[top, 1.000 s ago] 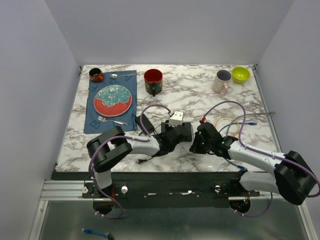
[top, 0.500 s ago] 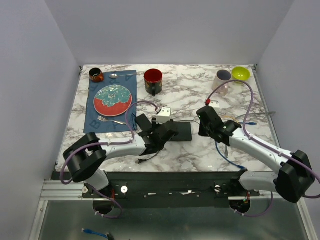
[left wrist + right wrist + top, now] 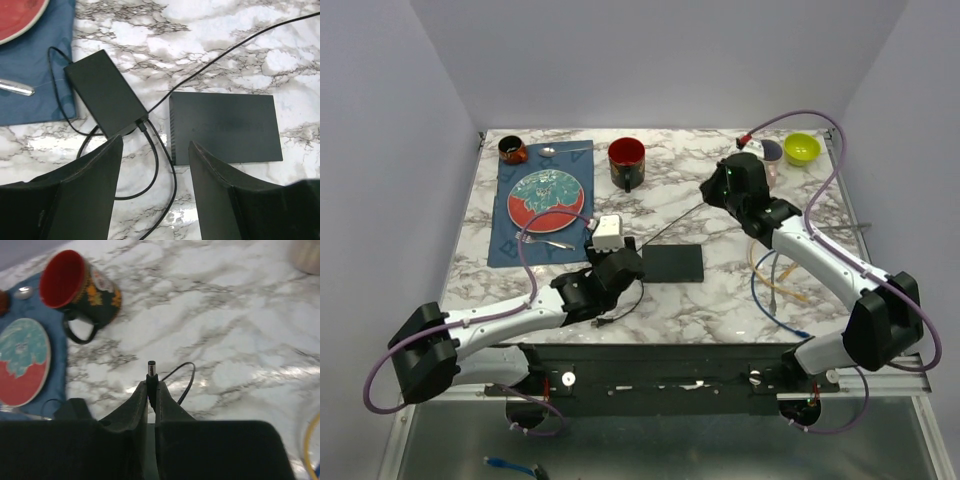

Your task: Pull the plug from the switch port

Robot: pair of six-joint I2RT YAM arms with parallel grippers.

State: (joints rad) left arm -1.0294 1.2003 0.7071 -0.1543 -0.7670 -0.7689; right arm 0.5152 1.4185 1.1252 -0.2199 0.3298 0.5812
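Right wrist view: my right fingers (image 3: 150, 394) are pressed together on the body of the plug (image 3: 151, 367). Its metal barrel tip stands bare just past my fingertips and touches nothing.
Plug, whereabouts: held above the worktop (image 3: 705, 185), well apart from the switch (image 3: 222, 127) and seated in no port. I judge the pull itself complete.
Grip, reason: I am pinching the moulded body and not the lead, so the load goes through the rigid part and the tip stays in view.
Cable (image 3: 182, 371): thin black lead, curling away just beneath and to the right of my right fingertips. In the top view it runs almost straight back towards my left fingers. I judge little slack remains, so carrying the plug farther could drag whatever sits on the other end.
Left fingers (image 3: 616, 267): spread wide and empty, touching neither box.
Left fingers, reason: moving up and away from the switch, I judge, because the plug is already out.
Switch: flat black box lying level, ahead and to the right of my left fingers. I cannot tell which face carries the port.
Power brick (image 3: 102, 92): black block ahead and to the left of my left fingers, with the cable running to it and its cords looping between my two fingertips.
Blue mat (image 3: 35, 60): far left of my left fingers, with the brick's corner beside its edge.
Red mug (image 3: 80, 287): well ahead and left of my right fingers, outside the cable's line.
Outstanding: setting the plug down, by my estimate.
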